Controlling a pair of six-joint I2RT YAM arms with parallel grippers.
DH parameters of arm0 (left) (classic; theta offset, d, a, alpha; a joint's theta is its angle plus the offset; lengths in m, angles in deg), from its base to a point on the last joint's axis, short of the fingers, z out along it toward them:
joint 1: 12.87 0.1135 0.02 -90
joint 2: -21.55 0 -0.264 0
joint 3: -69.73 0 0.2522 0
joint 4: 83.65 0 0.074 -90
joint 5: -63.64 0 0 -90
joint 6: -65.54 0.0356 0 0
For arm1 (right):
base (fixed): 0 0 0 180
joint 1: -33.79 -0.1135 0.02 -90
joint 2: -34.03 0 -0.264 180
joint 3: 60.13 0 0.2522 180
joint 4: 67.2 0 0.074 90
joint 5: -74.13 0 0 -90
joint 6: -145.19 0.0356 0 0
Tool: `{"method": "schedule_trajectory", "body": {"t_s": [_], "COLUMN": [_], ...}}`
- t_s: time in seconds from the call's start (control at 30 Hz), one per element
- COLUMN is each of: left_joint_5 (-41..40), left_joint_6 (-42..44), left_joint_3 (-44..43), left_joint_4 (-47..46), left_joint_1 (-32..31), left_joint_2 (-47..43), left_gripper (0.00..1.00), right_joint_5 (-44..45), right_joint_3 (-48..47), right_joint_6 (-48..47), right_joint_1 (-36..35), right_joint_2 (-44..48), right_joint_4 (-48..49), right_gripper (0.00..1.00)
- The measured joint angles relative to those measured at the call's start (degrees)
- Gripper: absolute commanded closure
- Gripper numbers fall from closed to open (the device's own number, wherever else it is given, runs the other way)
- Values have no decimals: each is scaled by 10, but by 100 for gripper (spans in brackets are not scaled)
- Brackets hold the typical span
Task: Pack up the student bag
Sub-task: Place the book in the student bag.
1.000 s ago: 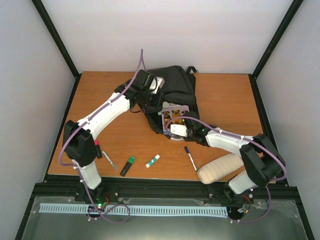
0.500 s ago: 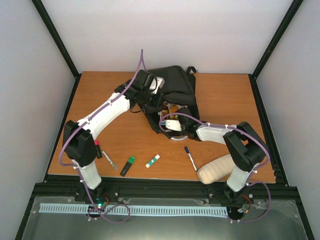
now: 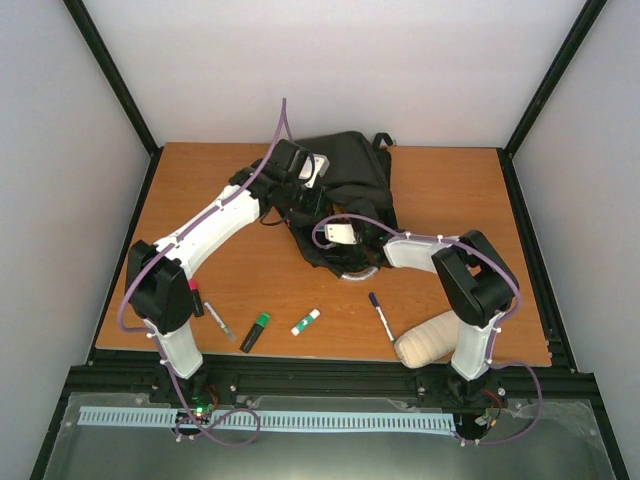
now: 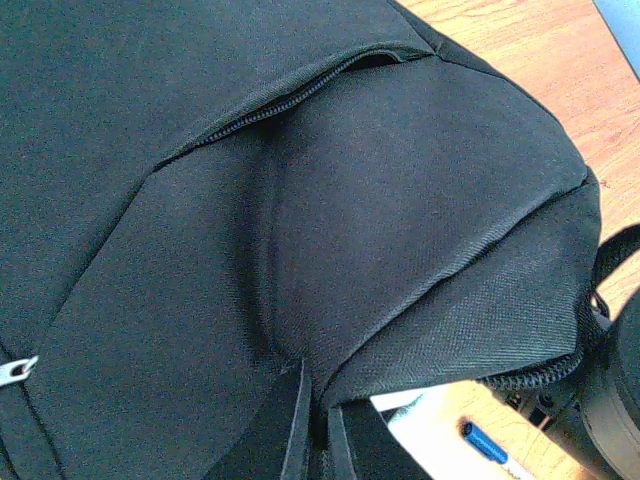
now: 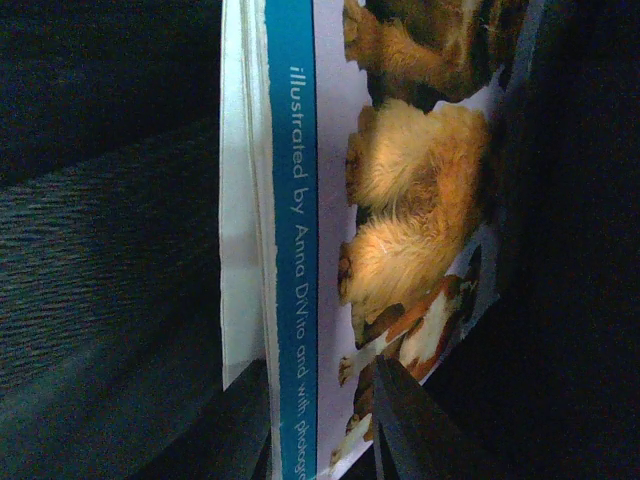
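The student bag, black fabric, lies at the far middle of the table with its mouth toward the arms. My left gripper is shut on a fold of the bag's fabric near the zip and holds it up. My right gripper is inside the dark bag. It is shut on a thin book with a blue spine strip and furry animals on the cover, one finger on the cover and the other behind the spine. In the top view the right wrist is at the bag's mouth and the book is mostly hidden.
On the near table lie a cream padded pouch, a blue pen, a glue stick, a green highlighter and a thin pen. The right forearm lies low across the table toward the bag.
My right arm has pushed left and farther into the bag with the book, which now barely shows from above. Its jaws have narrowed. The left arm has not moved.
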Motion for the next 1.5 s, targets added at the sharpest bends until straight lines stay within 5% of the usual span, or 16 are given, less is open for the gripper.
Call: {"method": "schedule_trajectory", "body": {"t_s": [0.5,1.07,1.3,1.5], "left_joint_5": [0,0,7,11], "left_joint_6": [1,4,4,4], "left_joint_3": [0,0,0,0], "left_joint_4": [0,3,6,9], "left_joint_1": [0,0,1,2], "left_joint_2": [0,0,0,0], "left_gripper": [99,99,99,99], "right_joint_5": [-25,-248,-271,-256], "right_joint_3": [1,42,79,132], "right_joint_6": [19,191,195,166], "right_joint_1": [14,22,40,41], "right_joint_2": [22,362,477,522], "right_joint_4": [-37,-475,-626,-716], "right_gripper": [52,49,54,28]}}
